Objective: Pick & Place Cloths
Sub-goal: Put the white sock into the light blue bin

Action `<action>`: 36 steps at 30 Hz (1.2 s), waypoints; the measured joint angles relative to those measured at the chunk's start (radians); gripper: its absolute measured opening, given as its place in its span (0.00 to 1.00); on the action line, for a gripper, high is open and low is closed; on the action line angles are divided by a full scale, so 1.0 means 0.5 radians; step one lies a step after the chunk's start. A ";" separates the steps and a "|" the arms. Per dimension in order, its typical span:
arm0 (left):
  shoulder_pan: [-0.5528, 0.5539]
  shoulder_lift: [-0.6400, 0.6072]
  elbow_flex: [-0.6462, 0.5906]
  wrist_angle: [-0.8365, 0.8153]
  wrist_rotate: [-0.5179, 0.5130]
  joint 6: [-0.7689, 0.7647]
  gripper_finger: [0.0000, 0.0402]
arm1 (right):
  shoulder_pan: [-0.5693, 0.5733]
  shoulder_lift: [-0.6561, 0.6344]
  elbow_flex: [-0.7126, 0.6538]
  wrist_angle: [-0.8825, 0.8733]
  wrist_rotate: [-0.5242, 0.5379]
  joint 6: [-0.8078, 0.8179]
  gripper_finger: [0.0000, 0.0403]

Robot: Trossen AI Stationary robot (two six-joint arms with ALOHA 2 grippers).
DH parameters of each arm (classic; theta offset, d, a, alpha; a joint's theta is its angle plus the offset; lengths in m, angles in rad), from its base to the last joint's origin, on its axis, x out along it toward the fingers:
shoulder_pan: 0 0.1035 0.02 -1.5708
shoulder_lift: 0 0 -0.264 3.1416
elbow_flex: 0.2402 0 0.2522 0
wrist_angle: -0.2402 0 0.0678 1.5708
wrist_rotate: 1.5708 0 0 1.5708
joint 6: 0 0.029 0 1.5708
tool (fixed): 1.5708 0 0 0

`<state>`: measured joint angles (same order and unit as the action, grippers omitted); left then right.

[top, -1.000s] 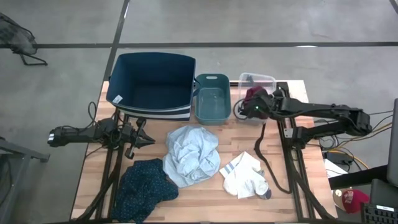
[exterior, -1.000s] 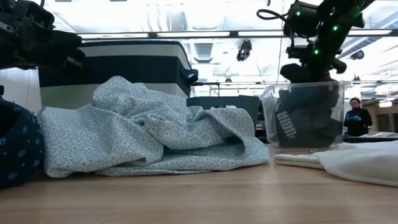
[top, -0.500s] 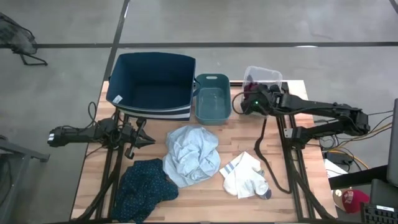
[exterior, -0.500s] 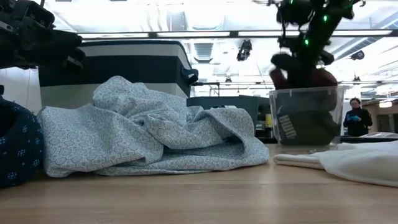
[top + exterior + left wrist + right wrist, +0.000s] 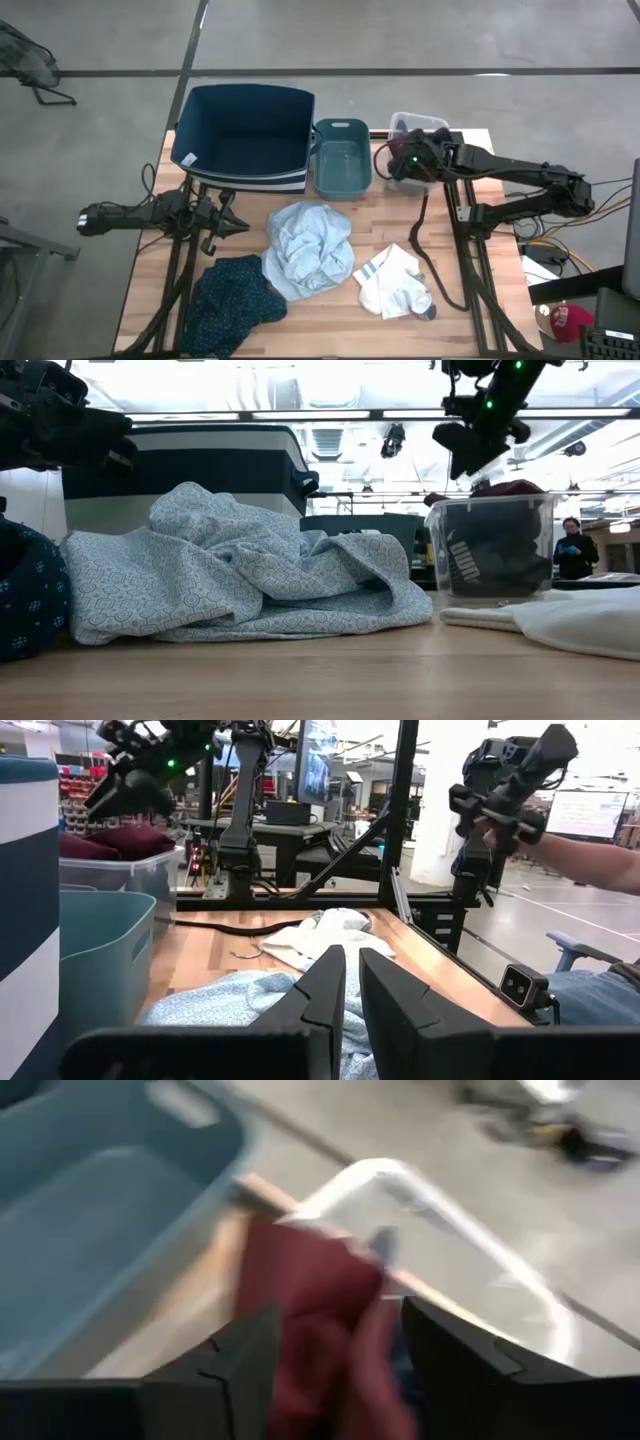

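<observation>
Cloths lie on the wooden surface (image 5: 470,320) and in the clear bin, with the right gripper above that bin.

Nearest the front edge, at 7 o'clock, lies the dark teal patterned cloth (image 5: 232,305), touching the pale blue-grey cloth (image 5: 308,248) bunched at the centre; the white cloth (image 5: 393,283) lies at 5 o'clock. At 9 o'clock the left gripper (image 5: 238,227) waits above the surface, its fingers (image 5: 325,988) nearly pressed together with a thin gap, pinching nothing. At the far edge stand the large blue bin (image 5: 246,135) at 11 o'clock, the small teal bin (image 5: 342,156) at 12 and the clear bin (image 5: 488,548) at 1 o'clock, which holds a dark navy cloth (image 5: 482,560) with the maroon cloth (image 5: 310,1300) on top. The right gripper (image 5: 330,1342) hangs just above the maroon cloth, fingers spread and empty.
</observation>
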<state>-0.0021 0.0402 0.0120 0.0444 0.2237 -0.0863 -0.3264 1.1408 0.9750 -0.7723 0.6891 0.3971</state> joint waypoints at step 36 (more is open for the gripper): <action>0.000 0.000 0.000 0.000 -0.002 0.000 0.10 | 1.278 0.000 -0.292 1.380 -0.279 -0.409 0.48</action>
<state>-0.0021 0.0402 0.0120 0.0444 0.2230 -0.0862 0.3124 1.1408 0.8290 -0.0825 0.5496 0.1925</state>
